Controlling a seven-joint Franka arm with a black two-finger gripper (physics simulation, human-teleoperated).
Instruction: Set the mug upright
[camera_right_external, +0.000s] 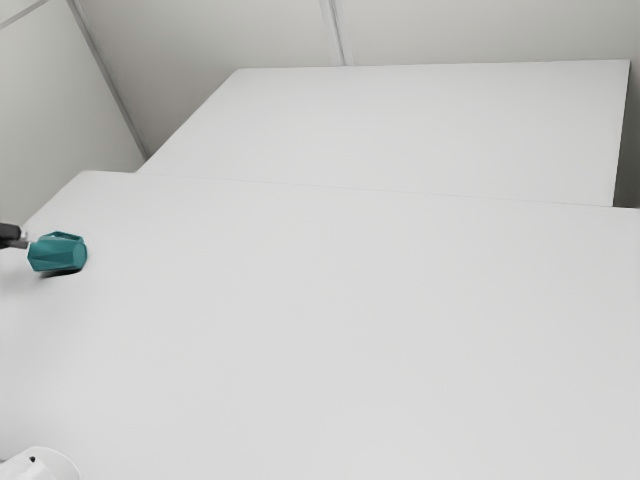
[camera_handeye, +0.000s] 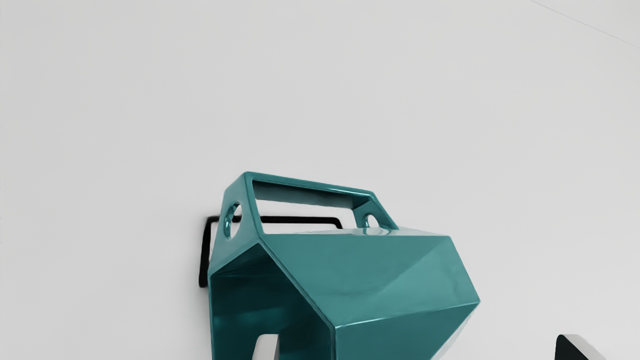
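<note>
The blue-green shiny mug with flat sides (camera_right_external: 60, 254) lies on its side on the big white table (camera_right_external: 350, 330), near the edge of the exterior view's left. Its boxy handle (camera_handeye: 312, 187) points up. The black two-finger gripper (camera_right_external: 25, 240) is at the mug's open end. Its fingers are wide apart, and one tip (camera_handeye: 267, 347) shows in front of the dark mouth. I can't tell if it touches the mug.

1 mug (camera_right_external: 60, 255) | 1 hand (camera_right_external: 25, 240) | 2 fingers (camera_handeye: 268, 348) | 1 rounded white piece (camera_right_external: 42, 468)
</note>
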